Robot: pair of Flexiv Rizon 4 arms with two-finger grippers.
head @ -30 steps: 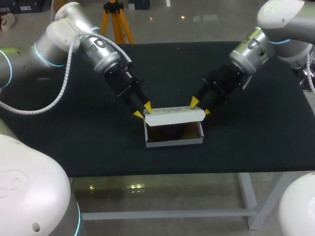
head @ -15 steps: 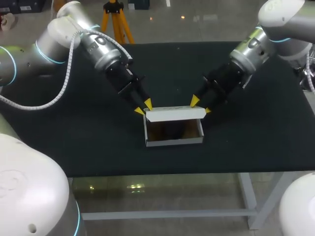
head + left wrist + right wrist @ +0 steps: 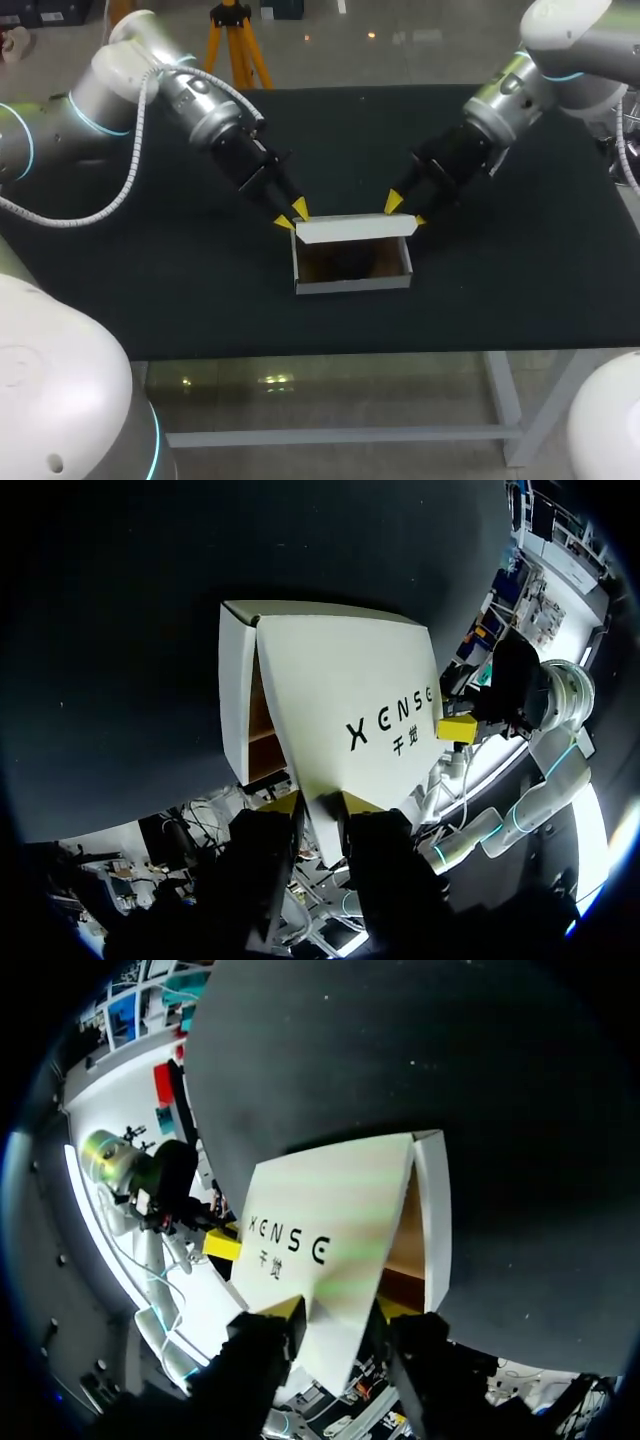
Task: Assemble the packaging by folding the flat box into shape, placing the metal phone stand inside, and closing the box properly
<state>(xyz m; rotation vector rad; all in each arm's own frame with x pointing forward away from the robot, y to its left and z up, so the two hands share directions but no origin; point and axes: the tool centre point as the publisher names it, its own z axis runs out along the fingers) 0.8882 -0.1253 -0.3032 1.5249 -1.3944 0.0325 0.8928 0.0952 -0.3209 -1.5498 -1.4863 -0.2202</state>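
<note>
A white cardboard box [image 3: 352, 283] stands open in the middle of the black table [image 3: 150, 290]. Its lid [image 3: 355, 228] is raised along the far side. My left gripper [image 3: 290, 214] is shut on the lid's left end and my right gripper [image 3: 403, 208] is part open around its right end. In the left wrist view the lid [image 3: 350, 700] runs back between the gripper's [image 3: 320, 805] yellow tips. The right wrist view shows the same: the lid [image 3: 320, 1230] sits between the gripper's [image 3: 338, 1310] tips. Inside the box is a brown lining with a dark shape I cannot identify.
Bare black table lies on every side of the box. The table's front edge [image 3: 330, 352] is a short way in front of it. An orange tripod [image 3: 236, 45] stands beyond the far edge.
Both grippers have drawn the lid a little up and toward the far side. Its printed face now shows as a narrower band, and more of the box's inside is uncovered.
</note>
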